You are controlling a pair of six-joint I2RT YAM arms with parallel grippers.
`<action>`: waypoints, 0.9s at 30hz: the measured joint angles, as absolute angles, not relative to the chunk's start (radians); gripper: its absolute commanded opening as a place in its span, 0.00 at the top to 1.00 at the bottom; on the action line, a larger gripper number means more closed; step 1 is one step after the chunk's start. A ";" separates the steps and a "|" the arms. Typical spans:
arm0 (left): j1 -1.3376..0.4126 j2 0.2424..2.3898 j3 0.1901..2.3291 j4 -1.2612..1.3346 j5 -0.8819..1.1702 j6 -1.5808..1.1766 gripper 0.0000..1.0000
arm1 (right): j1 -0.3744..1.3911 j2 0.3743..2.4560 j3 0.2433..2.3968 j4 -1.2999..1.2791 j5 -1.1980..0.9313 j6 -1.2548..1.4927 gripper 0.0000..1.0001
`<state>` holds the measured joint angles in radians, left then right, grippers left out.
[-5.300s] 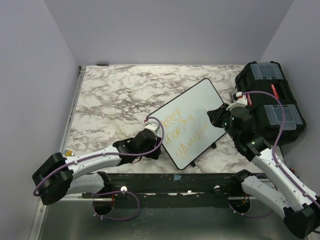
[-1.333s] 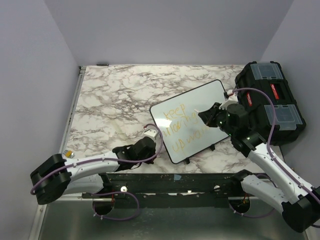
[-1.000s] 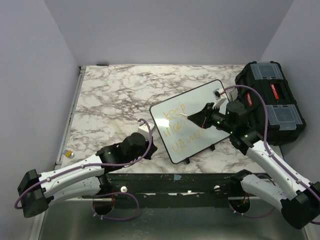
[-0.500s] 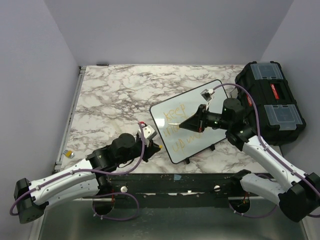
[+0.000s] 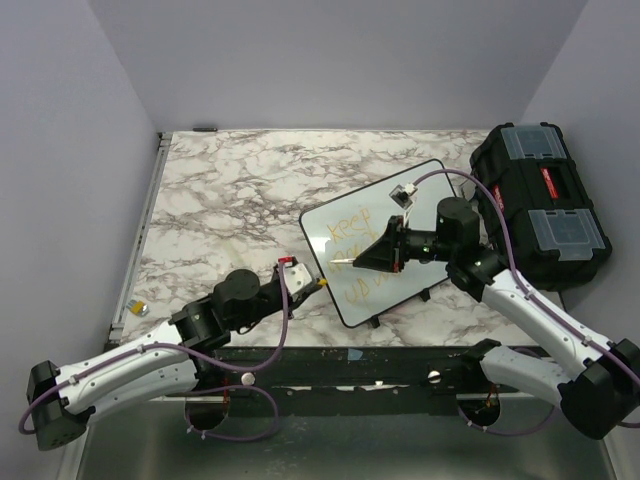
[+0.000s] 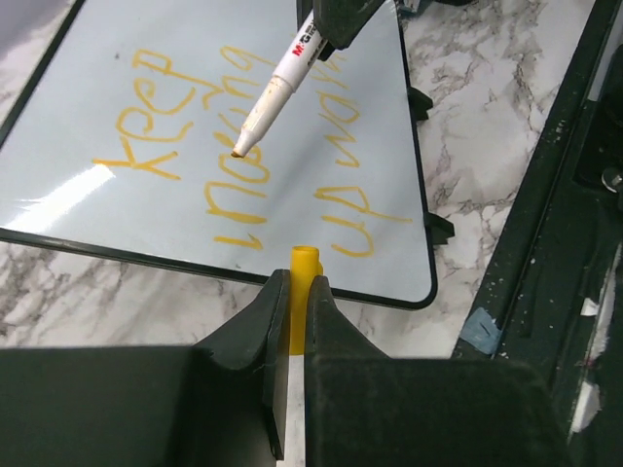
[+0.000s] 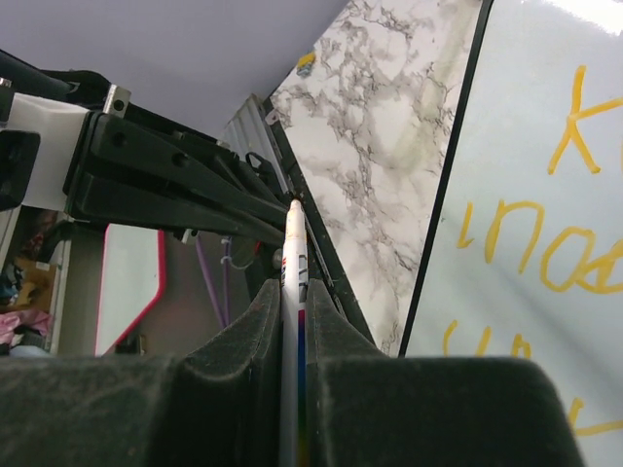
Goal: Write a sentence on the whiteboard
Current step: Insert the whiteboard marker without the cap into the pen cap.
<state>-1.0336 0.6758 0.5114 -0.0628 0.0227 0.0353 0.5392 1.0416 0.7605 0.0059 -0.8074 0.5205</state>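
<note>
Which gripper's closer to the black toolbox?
Right. The right gripper is over the whiteboard, pinching a marker; the left gripper sits past the board's opposite edge from the toolbox, pinching a yellow cap.

The whiteboard [image 5: 362,308] lies askew on the worktop [image 5: 220,190], right of centre, with the toolbox [image 5: 545,205] just right of its far corner, at the worktop's right edge. The sentence [image 5: 355,255] spans most of the board. The right hand [image 5: 372,254] hangs over the board, its marker [image 5: 345,259] pointing left above the sentence. The left hand [image 5: 310,286], gripping a cap [image 5: 322,283], is just off the board's near-left edge.
</note>
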 measured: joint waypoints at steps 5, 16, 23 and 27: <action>-1.034 0.613 0.455 0.001 0.022 0.130 1.00 | 0.545 1.036 0.768 -0.048 -0.806 0.512 0.99; -1.034 0.691 0.471 0.025 0.019 0.228 1.00 | 0.558 1.011 0.770 -0.117 -0.805 0.504 0.99; -1.033 0.682 0.478 0.033 0.019 0.251 1.00 | 0.565 1.015 0.770 -0.125 -0.804 0.503 0.99; -1.033 0.668 0.478 0.043 0.019 0.262 1.00 | 0.572 1.026 0.770 -0.125 -0.801 0.503 0.99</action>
<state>-1.0332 0.6682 0.4778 0.0429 0.0193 0.2615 0.5716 1.0260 0.7696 -0.1253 -0.8009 0.5034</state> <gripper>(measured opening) 0.057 0.125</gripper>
